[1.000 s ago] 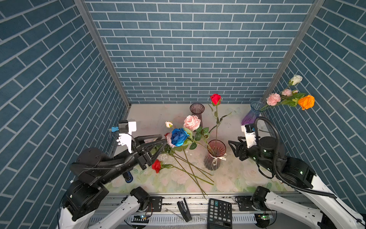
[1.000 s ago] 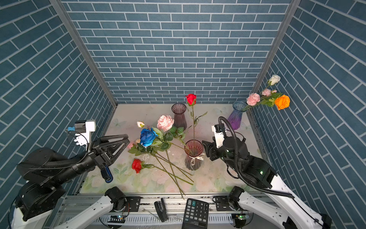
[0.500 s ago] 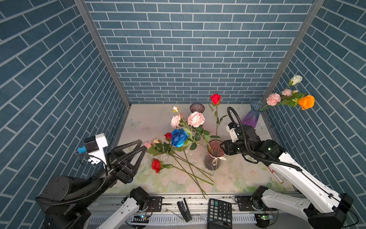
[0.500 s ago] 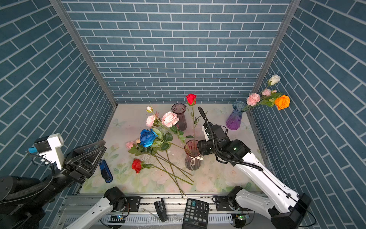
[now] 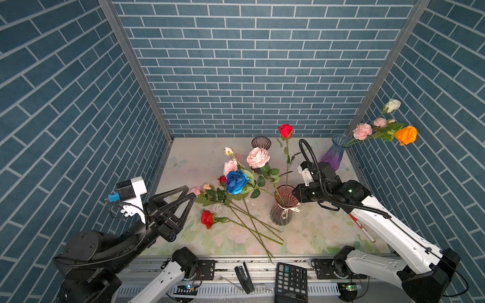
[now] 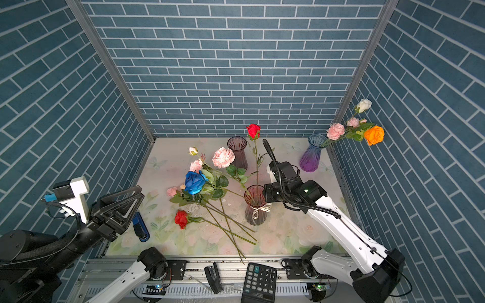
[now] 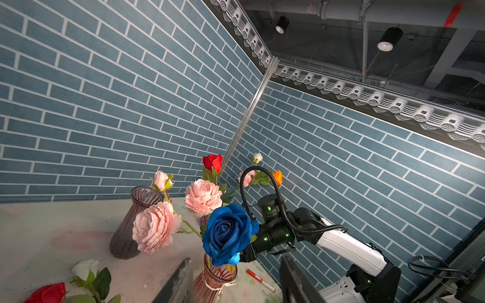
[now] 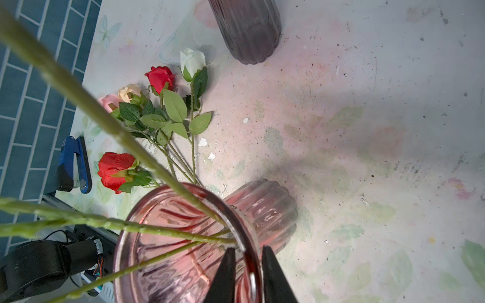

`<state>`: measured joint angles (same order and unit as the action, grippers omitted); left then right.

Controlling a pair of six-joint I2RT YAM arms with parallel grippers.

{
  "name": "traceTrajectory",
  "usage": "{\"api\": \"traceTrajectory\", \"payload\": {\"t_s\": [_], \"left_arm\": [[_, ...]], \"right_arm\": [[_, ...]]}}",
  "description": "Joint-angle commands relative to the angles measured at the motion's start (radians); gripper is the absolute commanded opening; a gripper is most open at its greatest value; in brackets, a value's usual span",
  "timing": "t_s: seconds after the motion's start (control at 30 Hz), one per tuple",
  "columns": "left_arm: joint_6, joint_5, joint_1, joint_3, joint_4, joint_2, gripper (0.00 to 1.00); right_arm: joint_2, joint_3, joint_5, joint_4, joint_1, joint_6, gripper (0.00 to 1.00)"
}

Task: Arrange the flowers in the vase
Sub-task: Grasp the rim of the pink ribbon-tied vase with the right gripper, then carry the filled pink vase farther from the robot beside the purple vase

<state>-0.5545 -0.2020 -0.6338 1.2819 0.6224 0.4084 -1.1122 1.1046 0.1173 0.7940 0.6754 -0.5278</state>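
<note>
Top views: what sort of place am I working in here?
Probably a mock-up booth in a workshop: brick-print wall panels, a floral-print tabletop, and bare ceiling pipes in the left wrist view.

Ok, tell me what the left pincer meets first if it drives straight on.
Probably the blue rose, which leans toward the open left pincer, with the pink vase behind it; depth is hard to judge.
</note>
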Motion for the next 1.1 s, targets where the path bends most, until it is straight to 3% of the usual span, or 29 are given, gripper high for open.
{"api": "traceTrajectory", "payload": {"t_s": [0.0,0.1,0.17,0.53,0.67,1.07], "left_arm": [[0.019,0.007,-0.005,-0.006,0.003,-0.014,0.55],[0.019,0.009,-0.004,-0.006,0.005,-0.014,0.55],[0.022,0.012,-0.004,-0.006,0.009,-0.016,0.55],[0.027,0.025,-0.004,-0.004,0.023,-0.020,0.55],[0.029,0.025,-0.005,-0.008,0.022,-0.019,0.55],[0.060,0.039,-0.005,-0.012,0.049,-0.015,0.55]], "right_arm": [[-0.022,0.002,0.042,0.000,-0.004,-0.001,0.21],[-0.031,-0.001,0.027,0.008,-0.004,0.012,0.20],[-0.028,0.000,0.017,0.011,-0.005,0.018,0.12],[-0.045,0.107,-0.051,0.085,-0.036,0.082,0.00],[-0.077,0.188,-0.035,0.105,-0.103,0.112,0.00],[-0.287,0.437,0.173,0.105,-0.358,0.168,0.00]]}}
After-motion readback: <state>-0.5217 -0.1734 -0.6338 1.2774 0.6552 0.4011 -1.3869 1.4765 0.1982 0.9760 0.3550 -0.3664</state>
